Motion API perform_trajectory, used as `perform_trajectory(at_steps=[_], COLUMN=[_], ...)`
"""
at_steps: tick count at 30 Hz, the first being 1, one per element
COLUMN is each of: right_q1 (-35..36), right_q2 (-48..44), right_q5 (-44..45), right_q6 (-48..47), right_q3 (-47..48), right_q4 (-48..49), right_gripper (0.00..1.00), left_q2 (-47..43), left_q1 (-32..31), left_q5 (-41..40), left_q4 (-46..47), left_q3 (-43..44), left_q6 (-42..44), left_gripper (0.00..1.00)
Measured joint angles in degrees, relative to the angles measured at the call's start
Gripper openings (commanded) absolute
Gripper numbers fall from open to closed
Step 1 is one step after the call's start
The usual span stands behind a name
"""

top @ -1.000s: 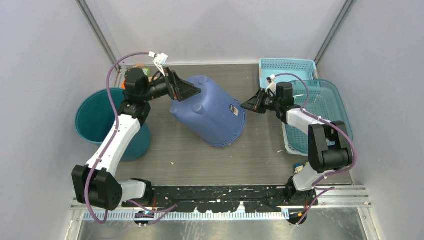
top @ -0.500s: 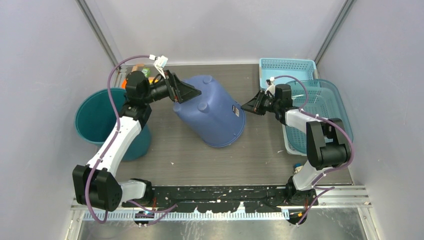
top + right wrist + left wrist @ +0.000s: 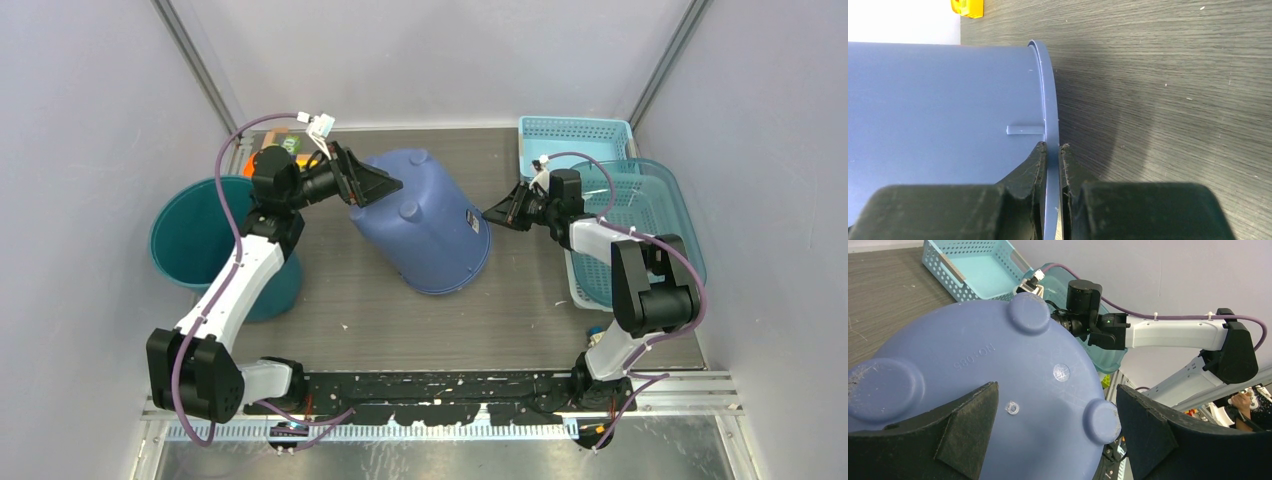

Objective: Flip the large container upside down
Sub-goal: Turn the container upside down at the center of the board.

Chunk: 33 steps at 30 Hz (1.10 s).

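The dark table [image 3: 400, 320] carries the large container [image 3: 425, 225] at its middle, a blue tub that is tilted, its rim low on the near right and its footed base raised toward the far left. On the right, the right gripper [image 3: 497, 213] is clamped on the tub's rim [image 3: 1050, 100], one finger on each side. Farther left, the left gripper [image 3: 378, 186] has its jaws spread wide against the base [image 3: 973, 370], gripping nothing. A teal bucket [image 3: 190, 240] stands at the left.

We find the large container [image 3: 425, 225] on the table [image 3: 380, 300]; a bucket [image 3: 185, 240] stands left. Rightward, a rectangular basket [image 3: 575, 132] lies behind a rounded basket [image 3: 665, 215].
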Motion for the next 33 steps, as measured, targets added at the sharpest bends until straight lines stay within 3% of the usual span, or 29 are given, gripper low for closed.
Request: perform_trajectory(at_steps=[33], right_q1=[0.6], right_q2=[1.4], right_q5=[3.1], right_q6=[-1.7], right_q3=[0.0], right_q4=[-1.8], right_gripper=[0.1], left_q2=[2.0], left_q1=[-3.0], left_q5=[-5.8], left_q4=[5.6], left_q3=[-1.8], left_q6=[-0.5], left_gripper=[0.86])
